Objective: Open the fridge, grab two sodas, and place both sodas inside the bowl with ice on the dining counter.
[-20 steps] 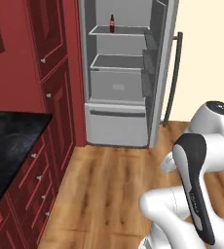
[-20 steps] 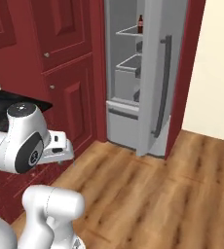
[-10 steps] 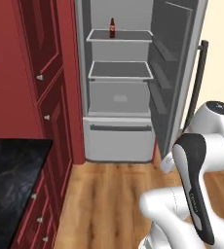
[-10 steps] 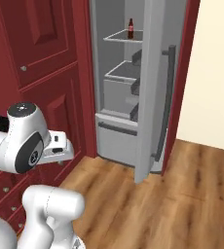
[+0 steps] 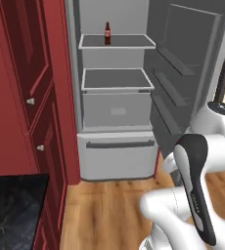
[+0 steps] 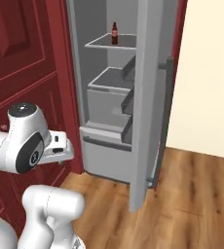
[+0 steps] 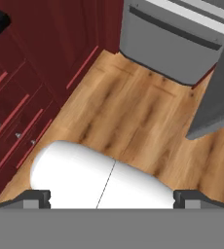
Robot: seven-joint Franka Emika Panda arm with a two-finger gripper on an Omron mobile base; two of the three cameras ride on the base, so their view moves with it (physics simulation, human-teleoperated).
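The fridge point(image 5: 115, 146) stands open ahead, its grey interior point(image 6: 109, 97) showing white-edged shelves and a pale drawer. One soda point(image 5: 107, 33), a dark brown bottle with a red label, stands upright on the upper shelf point(image 6: 114, 33). The fridge door point(image 5: 183, 63) is swung wide to the right, and its edge with the long dark handle point(image 6: 165, 121) faces me. My gripper point(image 7: 112, 198) is open and empty. It points down at the wooden floor, low and well short of the fridge, whose lower drawer front point(image 7: 177, 36) shows in the hand view. The bowl with ice and the dining counter are out of view.
Tall dark red cabinets point(image 5: 31, 97) flank the fridge on the left. A black stone countertop point(image 5: 11, 210) lies at the lower left over red drawers point(image 7: 16, 112). Wooden floor point(image 6: 192, 194) stretches before the fridge. A cream wall point(image 6: 211, 73) is to the right of the door.
The base has driven closer to the fridge, so it looms larger and more head-on in both base views. The soda has stayed on its shelf and the gripper is still open.
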